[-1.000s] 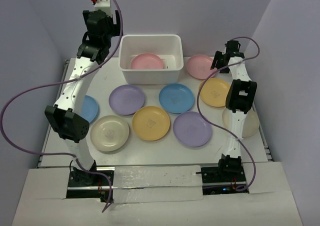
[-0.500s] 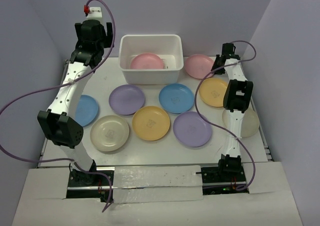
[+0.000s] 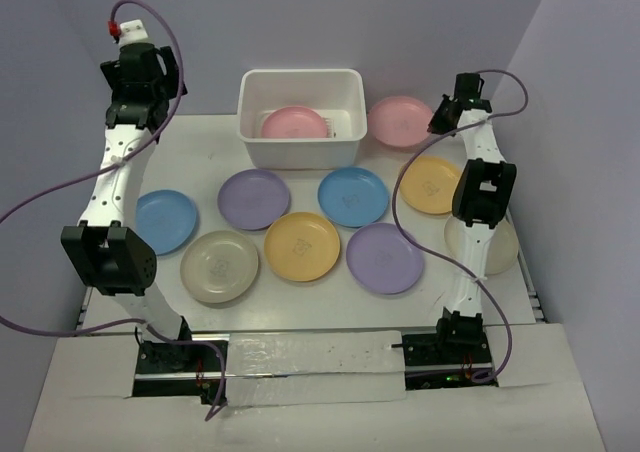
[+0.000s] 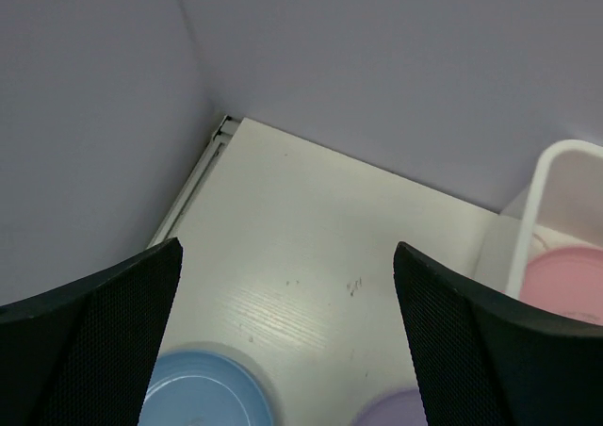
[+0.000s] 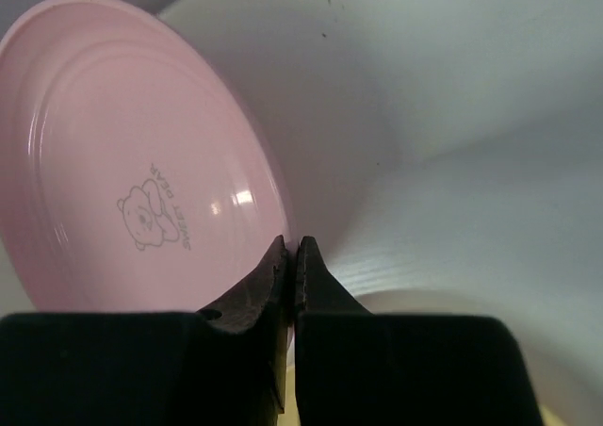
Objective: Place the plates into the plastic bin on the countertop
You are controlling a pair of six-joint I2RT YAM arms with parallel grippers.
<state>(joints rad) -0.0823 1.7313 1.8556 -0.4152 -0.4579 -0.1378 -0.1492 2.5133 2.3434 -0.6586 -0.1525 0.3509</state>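
Right end effector point(image 5: 290, 249): fingers pressed together, pinching the near rim of a pink plate point(image 5: 132, 162).
Pink plate: just right of the plastic bin point(image 3: 300, 154), outside it; a small bear print shows on its face. Whether it lies flat or is lifted cannot be told.
Left end effector point(image 4: 287, 252): fingers spread wide, gripping nothing, held above the desk point(image 3: 200, 142) well left of the bin.
Plastic bin: white tub at the back middle of the desk, upright and open.
Bin contents: one second pink plate point(image 3: 295, 124) lying on the slotted base; nothing else shows inside.
In front of the bin: a purple plate point(image 3: 254, 199) and a blue plate point(image 3: 353, 196) side by side.
Further in front: a yellow-orange plate point(image 3: 302, 246) and a second purple plate point(image 3: 385, 258), touching or nearly so.
Front-left of the bin: a cream plate point(image 3: 220, 266) and a second blue plate point(image 3: 165, 221).
Front-right of the bin: a yellow plate point(image 3: 430, 184) and a second cream plate point(image 3: 500, 247), both partly behind the right arm.
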